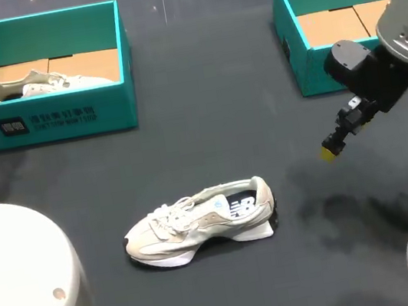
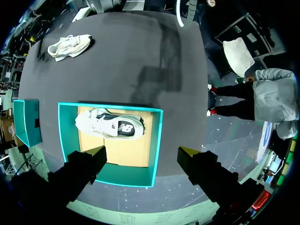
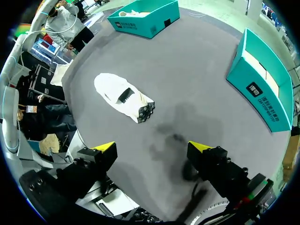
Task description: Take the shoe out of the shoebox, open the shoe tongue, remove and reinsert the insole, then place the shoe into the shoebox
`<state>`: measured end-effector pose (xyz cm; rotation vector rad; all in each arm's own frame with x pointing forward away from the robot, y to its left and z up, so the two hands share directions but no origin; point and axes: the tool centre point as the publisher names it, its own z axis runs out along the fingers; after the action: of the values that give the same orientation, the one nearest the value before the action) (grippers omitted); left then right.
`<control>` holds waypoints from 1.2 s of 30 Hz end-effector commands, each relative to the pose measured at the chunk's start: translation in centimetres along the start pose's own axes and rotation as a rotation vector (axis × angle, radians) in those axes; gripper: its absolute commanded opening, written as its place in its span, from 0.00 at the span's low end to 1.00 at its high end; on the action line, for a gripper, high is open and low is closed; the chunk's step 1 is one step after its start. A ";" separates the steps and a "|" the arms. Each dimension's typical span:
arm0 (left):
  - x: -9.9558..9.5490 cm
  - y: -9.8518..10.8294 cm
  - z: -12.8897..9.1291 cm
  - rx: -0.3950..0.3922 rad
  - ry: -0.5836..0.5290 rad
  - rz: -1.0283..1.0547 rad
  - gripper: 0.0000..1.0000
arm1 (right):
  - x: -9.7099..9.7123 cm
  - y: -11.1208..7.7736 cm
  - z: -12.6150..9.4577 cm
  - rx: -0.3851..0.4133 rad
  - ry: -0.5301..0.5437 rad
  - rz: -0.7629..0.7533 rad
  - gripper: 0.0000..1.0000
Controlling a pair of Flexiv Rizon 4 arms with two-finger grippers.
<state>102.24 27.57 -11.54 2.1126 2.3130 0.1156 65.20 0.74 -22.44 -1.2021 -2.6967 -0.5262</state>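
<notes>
Hovering spread and empty, the right gripper (image 3: pixel 152 149) has the shoe (image 3: pixel 123 97) ahead of its 2 fingers; an off-centre reach could shove it sideways.

A dark grey matte table (image 1: pixel 201 83), with soft shadows mottling its right side.
</notes>
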 end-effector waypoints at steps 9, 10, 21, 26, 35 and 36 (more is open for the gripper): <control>0.0 -0.1 0.0 -0.002 0.002 0.000 1.00 | -2.2 -1.7 1.2 -0.469 0.466 -0.258 1.00; 0.0 -0.1 0.0 -0.002 0.002 0.000 1.00 | -2.3 -1.8 1.4 -0.492 0.458 -0.273 1.00; 0.0 -0.1 0.0 -0.002 0.002 0.000 1.00 | -2.2 -1.8 1.7 -0.617 0.309 -0.278 1.00; 0.0 -0.1 0.0 -0.002 0.002 0.000 1.00 | -2.4 -1.7 2.0 -0.603 0.223 -0.226 1.00; 0.0 -0.1 0.0 -0.002 0.002 0.000 1.00 | -2.4 -1.7 2.0 -0.603 0.223 -0.226 1.00; 0.0 -0.1 0.0 -0.002 0.002 0.000 1.00 | -2.4 -1.7 2.0 -0.603 0.223 -0.226 1.00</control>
<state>102.24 27.56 -11.54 2.1126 2.3130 0.1156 66.21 -1.25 -25.14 -0.8020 -2.5415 -1.4337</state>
